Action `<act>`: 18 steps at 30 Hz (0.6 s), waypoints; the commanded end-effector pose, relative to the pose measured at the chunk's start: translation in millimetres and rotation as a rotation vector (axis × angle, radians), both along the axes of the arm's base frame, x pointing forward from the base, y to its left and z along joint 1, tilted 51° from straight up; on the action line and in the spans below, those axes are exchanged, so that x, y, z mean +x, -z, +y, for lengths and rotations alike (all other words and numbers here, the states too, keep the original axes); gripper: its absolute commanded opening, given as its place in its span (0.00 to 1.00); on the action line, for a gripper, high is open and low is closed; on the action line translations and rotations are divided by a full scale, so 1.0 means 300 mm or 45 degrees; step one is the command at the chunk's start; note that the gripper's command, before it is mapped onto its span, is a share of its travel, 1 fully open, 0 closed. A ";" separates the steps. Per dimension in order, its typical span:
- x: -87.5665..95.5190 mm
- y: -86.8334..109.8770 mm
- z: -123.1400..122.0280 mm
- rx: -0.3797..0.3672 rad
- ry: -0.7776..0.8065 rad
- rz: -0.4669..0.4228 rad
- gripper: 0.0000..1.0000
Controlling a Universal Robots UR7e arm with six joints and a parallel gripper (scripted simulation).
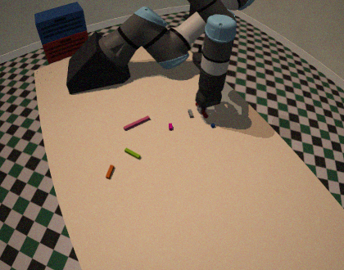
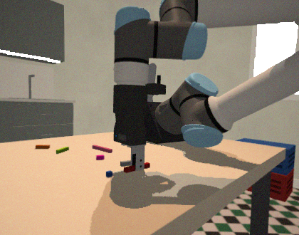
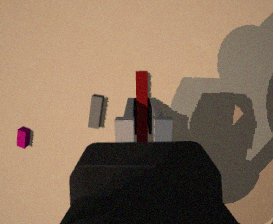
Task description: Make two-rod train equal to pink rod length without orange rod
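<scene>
My gripper (image 1: 202, 110) (image 2: 139, 166) (image 3: 141, 109) points down at the table and is shut on the red rod (image 1: 205, 115) (image 2: 129, 169) (image 3: 142, 85), a pad on each long side. The red rod lies flat at table height; the fingers hide its middle. The magenta rod (image 1: 170, 127) (image 2: 100, 157) (image 3: 23, 137) lies apart, beyond the grey rod (image 1: 191, 113) (image 2: 125, 163) (image 3: 96, 111), which lies close beside the gripper. The pink rod (image 1: 137, 123) (image 2: 102, 149) lies farther off. No two rods are seen touching.
A blue rod (image 1: 213, 125) (image 2: 109, 174) lies near one end of the red rod. The lime rod (image 1: 133, 153) (image 2: 63, 149) and orange rod (image 1: 110, 172) (image 2: 43, 147) lie farther away. Blue and red crates stand beyond the table's edge.
</scene>
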State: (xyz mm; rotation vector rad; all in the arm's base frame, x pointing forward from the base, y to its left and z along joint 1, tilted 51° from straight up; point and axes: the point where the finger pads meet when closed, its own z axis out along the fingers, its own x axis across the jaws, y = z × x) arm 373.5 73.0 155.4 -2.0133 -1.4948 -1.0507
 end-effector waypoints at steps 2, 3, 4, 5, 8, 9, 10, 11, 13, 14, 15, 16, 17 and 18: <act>0.000 0.001 0.001 0.003 0.001 0.002 0.24; 0.000 0.001 0.001 0.003 0.001 0.002 0.24; 0.000 0.001 0.001 0.003 0.001 0.002 0.24; 0.000 0.001 0.001 0.003 0.001 0.002 0.24; 0.000 0.001 0.001 0.003 0.001 0.002 0.24; 0.000 0.001 0.001 0.003 0.001 0.002 0.24; 0.000 0.001 0.001 0.003 0.001 0.002 0.24; 0.000 0.001 0.000 0.002 0.001 0.002 0.24; 0.000 -0.003 -0.005 0.000 0.002 0.000 0.24; 0.001 -0.007 -0.010 -0.002 0.003 -0.002 0.24; 0.000 -0.011 -0.013 -0.003 0.003 -0.003 0.24; -0.002 -0.014 -0.017 -0.004 0.003 -0.003 0.24; -0.004 -0.018 -0.022 -0.004 0.003 -0.003 0.24; -0.007 -0.023 -0.027 -0.004 0.003 -0.003 0.24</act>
